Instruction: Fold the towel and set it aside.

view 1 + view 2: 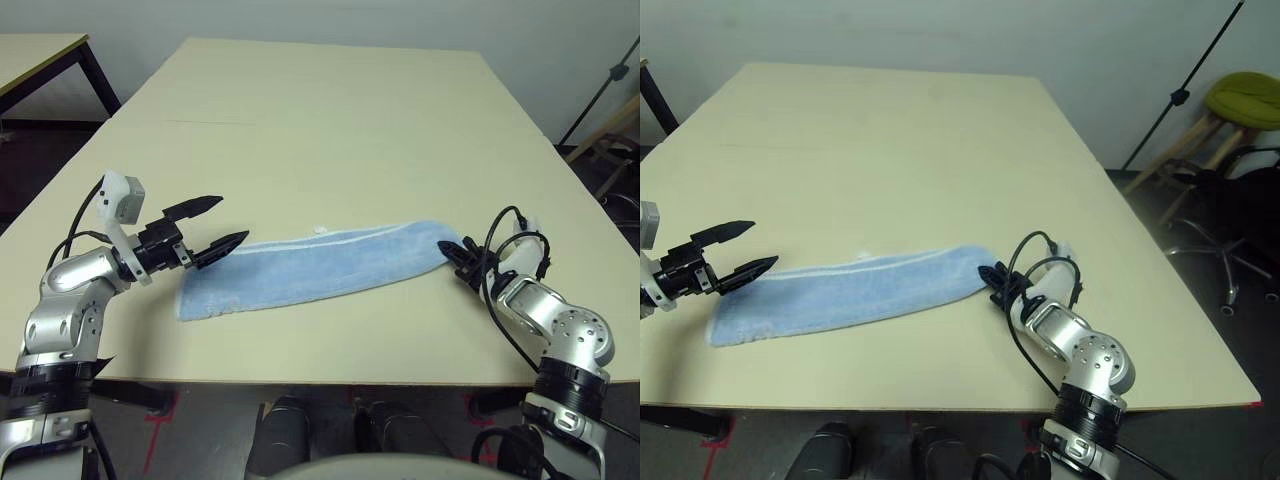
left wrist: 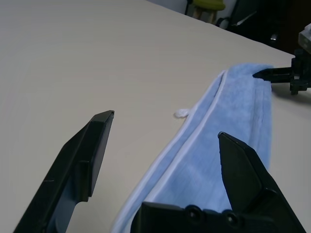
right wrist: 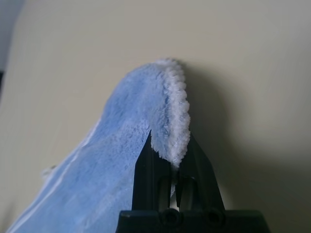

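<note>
The towel (image 1: pixel 310 265) lay as a long, narrow blue band across the lower middle of the head view, on the near part of the pale surface (image 1: pixel 330 120), running from lower left up to the right, with its white stitched border (image 2: pixel 194 138) along the far edge. Judging by its narrowness and the doubled edges, it looked already folded once lengthwise, though the layers could not be counted. The right pincer (image 1: pixel 462 258), at the band's right end, was clenched on the towel's end, whose white fringe stood pinched between the two black fingers (image 3: pixel 146 165) in the right wrist view. The left pincer (image 1: pixel 215 228), at the left of the frame, hung released, its jaws spread wide just over the band's left end and touching nothing that could be made out. What remained, as a judgement: bringing one end over the other to shorten the band, then moving it off to one side. No brand, label or readable writing showed; a small white tag (image 2: pixel 181 113) by the border was blank as far as could be told.
</note>
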`<state>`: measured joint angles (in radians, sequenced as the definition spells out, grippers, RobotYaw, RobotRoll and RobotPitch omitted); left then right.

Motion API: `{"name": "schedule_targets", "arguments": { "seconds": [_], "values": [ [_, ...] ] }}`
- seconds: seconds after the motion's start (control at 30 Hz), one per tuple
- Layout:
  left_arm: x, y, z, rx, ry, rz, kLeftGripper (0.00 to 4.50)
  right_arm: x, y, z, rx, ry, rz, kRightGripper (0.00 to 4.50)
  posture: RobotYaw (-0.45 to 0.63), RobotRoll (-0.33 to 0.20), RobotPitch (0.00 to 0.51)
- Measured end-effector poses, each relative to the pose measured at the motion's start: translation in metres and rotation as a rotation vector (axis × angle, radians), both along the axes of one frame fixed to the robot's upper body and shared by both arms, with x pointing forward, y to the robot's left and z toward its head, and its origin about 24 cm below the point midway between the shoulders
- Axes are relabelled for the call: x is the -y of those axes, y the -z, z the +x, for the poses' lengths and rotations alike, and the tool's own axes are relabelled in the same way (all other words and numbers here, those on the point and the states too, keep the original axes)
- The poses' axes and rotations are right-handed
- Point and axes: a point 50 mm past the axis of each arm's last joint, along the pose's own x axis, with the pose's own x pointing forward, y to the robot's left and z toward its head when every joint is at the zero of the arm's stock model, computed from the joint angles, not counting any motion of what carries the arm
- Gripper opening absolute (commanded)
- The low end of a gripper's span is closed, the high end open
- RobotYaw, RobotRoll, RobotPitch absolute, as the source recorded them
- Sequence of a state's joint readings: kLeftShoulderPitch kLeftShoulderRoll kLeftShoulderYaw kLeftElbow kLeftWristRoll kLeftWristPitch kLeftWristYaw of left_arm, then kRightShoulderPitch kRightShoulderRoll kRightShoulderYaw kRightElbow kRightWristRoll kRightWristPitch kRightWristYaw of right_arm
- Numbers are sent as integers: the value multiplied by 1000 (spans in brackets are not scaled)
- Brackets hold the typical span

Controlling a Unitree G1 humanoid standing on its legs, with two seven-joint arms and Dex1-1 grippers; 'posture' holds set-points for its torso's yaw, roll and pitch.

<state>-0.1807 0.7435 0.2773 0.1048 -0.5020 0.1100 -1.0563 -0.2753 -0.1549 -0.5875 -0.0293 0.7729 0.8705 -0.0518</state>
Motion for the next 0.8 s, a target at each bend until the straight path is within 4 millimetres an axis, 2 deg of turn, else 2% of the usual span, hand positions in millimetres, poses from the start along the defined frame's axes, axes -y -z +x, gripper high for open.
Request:
{"name": "schedule_targets", "arguments": {
  "seconds": [0.13, 0.23, 0.33, 0.4, 0.47, 0.57, 0.67, 0.8],
  "values": [
    [2, -2, 2, 13, -6, 2, 4500, 44, -14, -6, 44, 141, -113, 45, 143, 0, 88],
    [5, -3, 3, 19, -6, 2, 4500, 67, -28, -12, 80, 185, -191, 45, 136, 0, 90],
    [7, -3, 4, 16, -3, 4, 4500, 85, -42, -20, 103, 155, -311, 45, 136, 0, 90],
    [7, -3, 4, 14, -4, 5, 4500, 91, -55, -23, 119, 75, -437, 45, 123, 0, 90],
    [7, -3, 4, 14, -4, 6, 4500, 76, -68, -21, 163, -99, -545, 45, 123, 0, 90],
    [10, -5, 7, 24, 6, 4, 4500, 33, -72, -14, 209, -379, -596, 45, 124, 0, 88],
    [11, -3, 8, 21, 6, 6, 4500, 2, -59, -16, 177, -578, -592, 45, 131, 0, 87],
    [13, 3, 7, 9, -16, -9, 4500, -19, -35, -21, 84, -697, -569, 45, 139, 0, 89]
  ]
}}
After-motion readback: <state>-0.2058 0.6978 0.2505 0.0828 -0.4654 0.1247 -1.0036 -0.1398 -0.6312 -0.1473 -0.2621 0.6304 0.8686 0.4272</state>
